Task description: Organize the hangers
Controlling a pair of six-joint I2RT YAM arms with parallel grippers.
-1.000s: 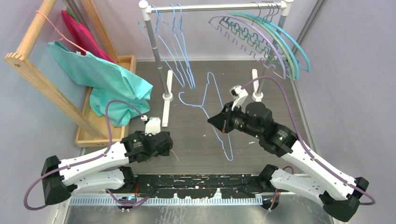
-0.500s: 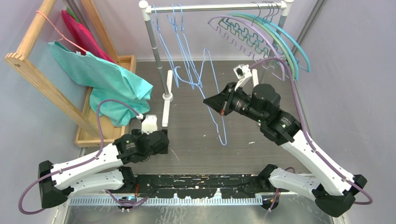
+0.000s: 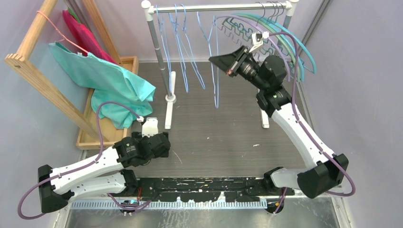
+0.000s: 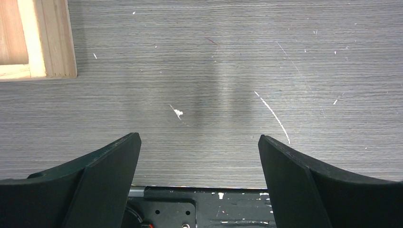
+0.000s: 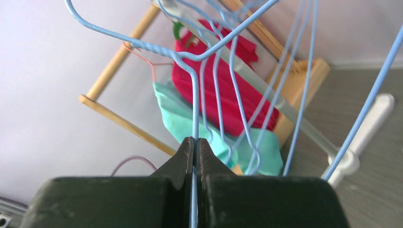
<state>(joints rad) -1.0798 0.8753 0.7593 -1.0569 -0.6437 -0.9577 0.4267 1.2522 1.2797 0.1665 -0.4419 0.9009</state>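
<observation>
My right gripper (image 5: 195, 142) is pinched shut on the wire of a light-blue triangular hanger (image 5: 196, 104), held high beside the grey metal rail (image 3: 223, 7), between the other blue wire hangers (image 3: 178, 42) and the arched teal, green and purple ones (image 3: 298, 42). I judge this the hanging step: next I must seat its hook over the rail, then release. My left gripper (image 4: 198, 142) is wide open, empty.

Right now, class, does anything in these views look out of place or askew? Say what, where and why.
The teal garment hangs lopsided from the thin pink hanger at far left, slumping in a heap into the wooden tray. One light-blue hanger is clamped in the right pincer rather than hanging free.
</observation>
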